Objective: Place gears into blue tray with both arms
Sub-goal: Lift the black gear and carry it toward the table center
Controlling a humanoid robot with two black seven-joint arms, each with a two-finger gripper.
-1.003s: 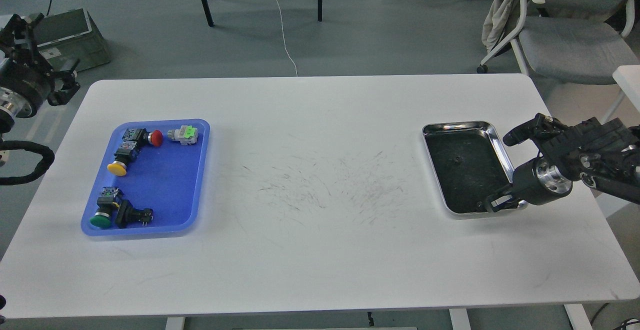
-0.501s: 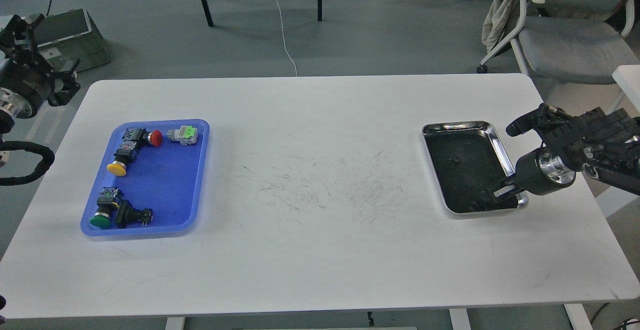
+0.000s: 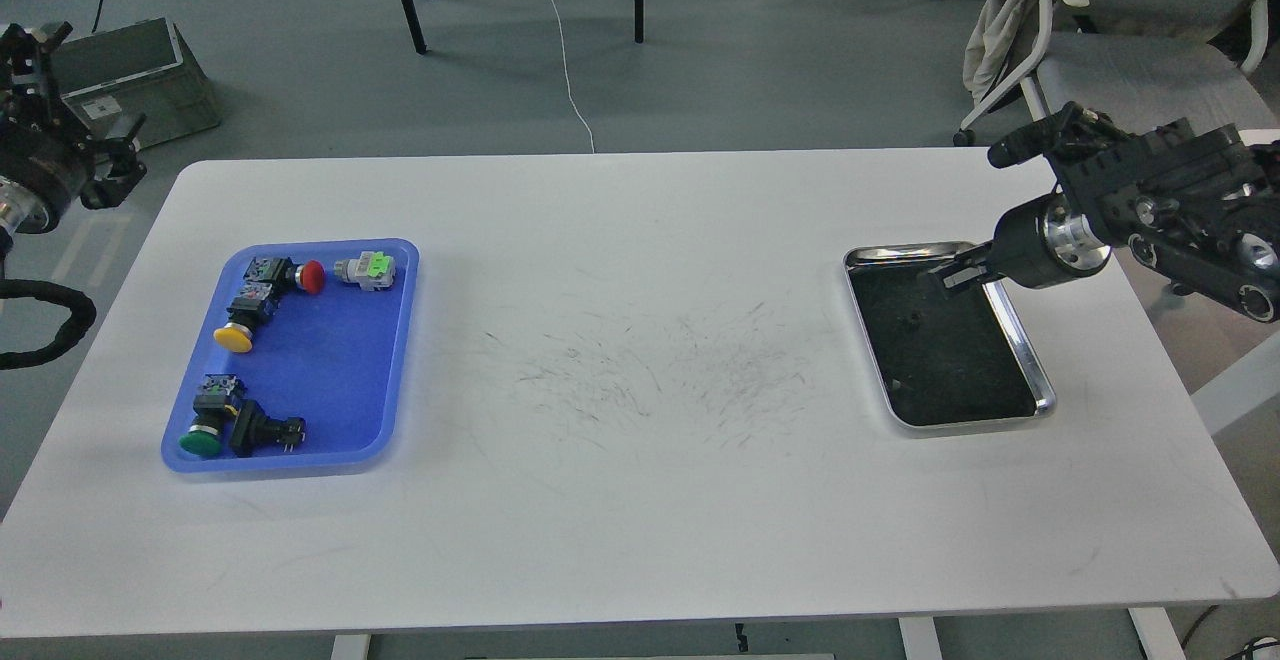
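right pincer above steel tray

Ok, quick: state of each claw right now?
Left claw: off the table's left edge, holding nothing visible; open.
Right claw: over the steel tray; too small and dark to tell.

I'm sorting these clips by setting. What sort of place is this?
Probably a robotics lab or office workroom: a plain white table holding a blue tray of push-button switches, office chairs behind it, and cables running across the grey floor.
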